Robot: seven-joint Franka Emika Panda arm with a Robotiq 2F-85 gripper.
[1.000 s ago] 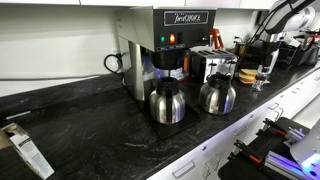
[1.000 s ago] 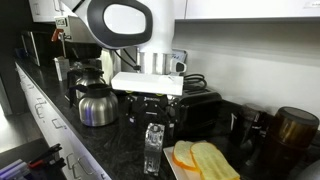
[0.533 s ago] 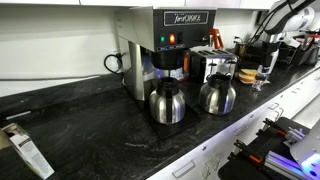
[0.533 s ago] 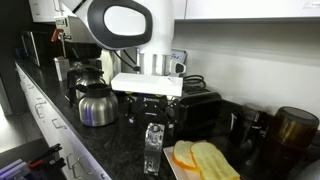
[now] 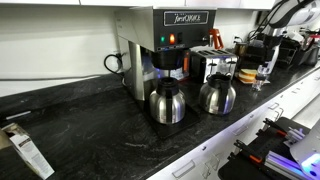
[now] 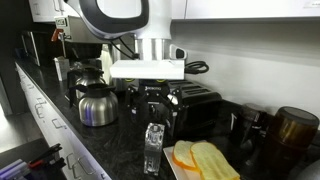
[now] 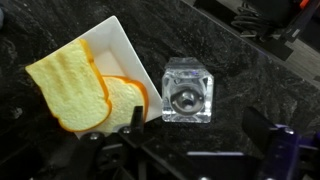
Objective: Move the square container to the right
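On the black counter (image 7: pixel 262 72), below the claw (image 7: pixel 195 128), stands the single square container (image 7: pixel 187 90), upright and see-through. The claw's jaws are spread wide, one to each side of the container and above it; they hold nothing and touch nothing. One white tray (image 7: pixel 118 38) lies just beside the container; whether the two touch cannot be told. The tray carries two flat yellow pieces (image 7: pixel 68 82). An exterior view shows two steel carafes (image 5: pixel 167 103) (image 5: pixel 217 95) and one coffee machine (image 5: pixel 165 38), well apart from the container. The container sits near the counter's front edge in an exterior view (image 6: pixel 153 148). Bare counter lies open on its side away from the tray.
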